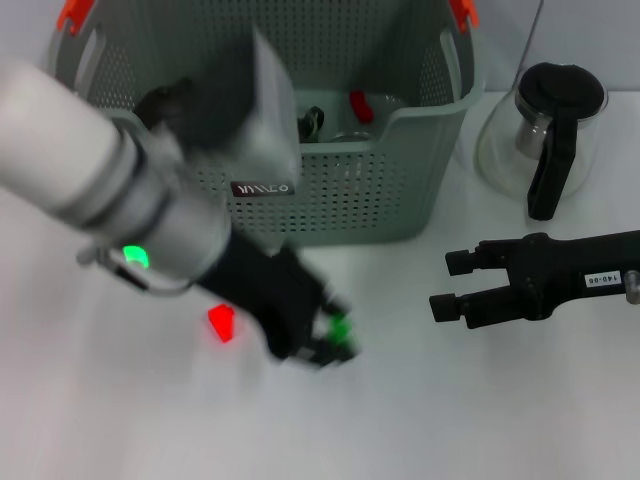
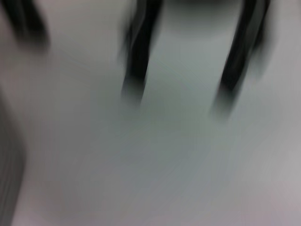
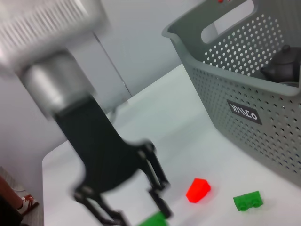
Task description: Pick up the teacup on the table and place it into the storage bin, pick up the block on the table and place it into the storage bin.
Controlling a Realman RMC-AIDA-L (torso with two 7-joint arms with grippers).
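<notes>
Low over the white bench [image 1: 520, 420], the left gripper [image 1: 325, 345] hangs in front of the storage bin [image 1: 330, 190], its fingers [image 2: 136, 70] closed on a green block [image 3: 154, 220]; just beside it lies a red block [image 1: 221, 323], and another green block [image 3: 247, 201] sits nearer the bin; a dark teapot [image 3: 282, 66] rests inside the bin; right of it stands a glass teapot [image 1: 545, 130]; the right gripper [image 1: 450, 285] waits below that, jaws parted; a pale wall rises behind.
</notes>
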